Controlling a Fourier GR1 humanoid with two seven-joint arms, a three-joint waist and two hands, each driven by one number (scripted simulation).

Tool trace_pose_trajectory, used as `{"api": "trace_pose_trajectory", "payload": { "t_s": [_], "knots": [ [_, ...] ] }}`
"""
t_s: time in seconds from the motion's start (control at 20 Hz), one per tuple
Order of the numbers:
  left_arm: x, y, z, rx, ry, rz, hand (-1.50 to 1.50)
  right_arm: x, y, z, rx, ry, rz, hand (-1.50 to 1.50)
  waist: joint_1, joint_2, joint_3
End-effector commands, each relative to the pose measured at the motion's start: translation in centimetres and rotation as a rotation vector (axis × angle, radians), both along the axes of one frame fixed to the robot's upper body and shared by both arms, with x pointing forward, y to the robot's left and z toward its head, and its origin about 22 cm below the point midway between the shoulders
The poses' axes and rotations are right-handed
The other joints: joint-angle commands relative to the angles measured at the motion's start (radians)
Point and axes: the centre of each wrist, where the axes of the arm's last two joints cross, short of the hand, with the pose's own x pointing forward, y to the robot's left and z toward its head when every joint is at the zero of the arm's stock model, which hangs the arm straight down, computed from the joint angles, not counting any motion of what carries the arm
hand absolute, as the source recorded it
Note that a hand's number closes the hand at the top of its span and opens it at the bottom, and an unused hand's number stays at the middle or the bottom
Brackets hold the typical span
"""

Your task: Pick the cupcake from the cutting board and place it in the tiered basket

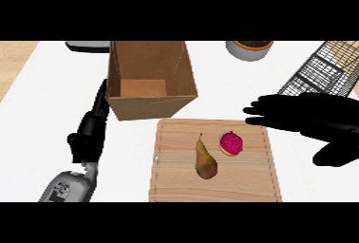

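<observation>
Right hand [308, 116] hovers just past the cutting board's [175, 190] far right corner, fingers straight and spread, holding nothing. Left hand [88, 135] is held edge-on beside the brown box [151, 102]. On the board the cupcake [231, 143] sits pink top up next to a pear [204, 161]. It looks light and soft (the pink frosting would smear), so I'd take it by the base. Its destination, the tiered basket [322, 71], stands at far right.
</observation>
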Motion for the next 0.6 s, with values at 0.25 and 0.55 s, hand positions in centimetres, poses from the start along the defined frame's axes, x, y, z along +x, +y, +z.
{"api": "trace_pose_trajectory", "payload": {
  "t_s": [0.25,0.55],
  "knots": [
    [0.8,0.1,1.0,-0.003,0.006,-0.018,0.00,1.4,0.1,-1.9,-0.034,-0.050,0.175,-1.50,0.000,0.001,0.000],
    [-1.5,-1.1,1.0,-0.006,0.007,-0.011,0.00,2.4,1.0,-2.9,-0.016,-0.080,0.082,-1.50,-0.001,-0.002,-0.001]
  ]
}}
